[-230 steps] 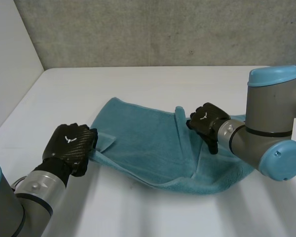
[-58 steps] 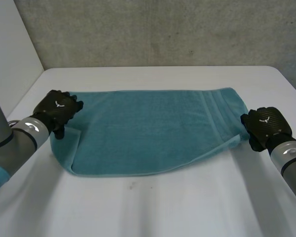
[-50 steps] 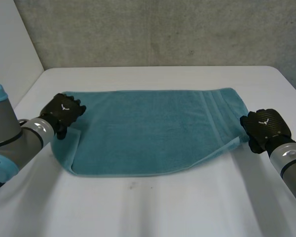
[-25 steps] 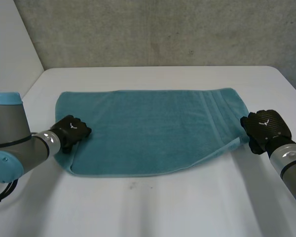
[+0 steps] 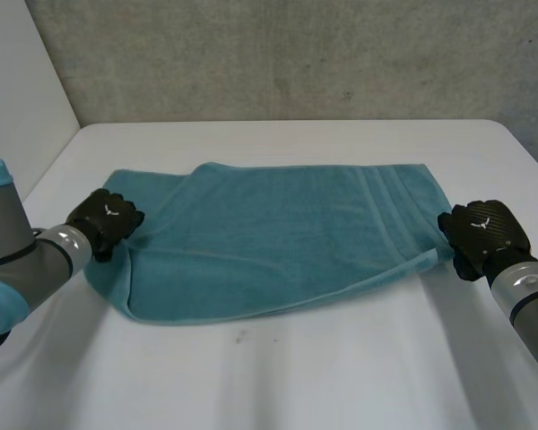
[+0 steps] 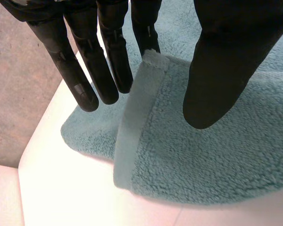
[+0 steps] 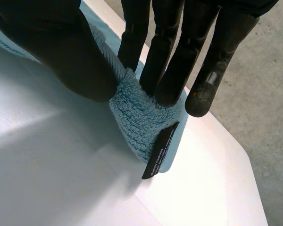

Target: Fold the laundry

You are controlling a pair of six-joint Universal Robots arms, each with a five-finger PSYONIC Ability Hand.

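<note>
Lying across the white table [image 5: 269,376], a teal towel [image 5: 278,237] is seen spread out long, one short end at each arm. Two layers can be made out at the left end, where a lower edge sticks out past the upper one. A grey wall [image 5: 296,54] is seen behind the table.

The left robot hand [image 5: 108,219] is set on the towel's left short end, about midway along that edge. Cloth is lifted a little there, and a soft ridge runs from the hand up to the far edge. In the left wrist view the fingers [image 6: 99,80] are kept nearly straight, with the thumb [image 6: 217,70] opposite. The corner of the upper layer's hem [image 6: 132,127] is drawn up and pinched between them. The rest of the towel [image 6: 217,155] is left resting on the table [image 6: 61,197], and the lower layer is seen under the fingertips.

The right robot hand [image 5: 484,235] is placed at the right short end, by the near corner. In the right wrist view a bunched corner of the towel [image 7: 137,122] is clamped between the thumb [image 7: 61,52] and straight fingers [image 7: 170,56]. A black label [image 7: 159,150] is seen hanging from that corner, down by the table [image 7: 47,179].
</note>
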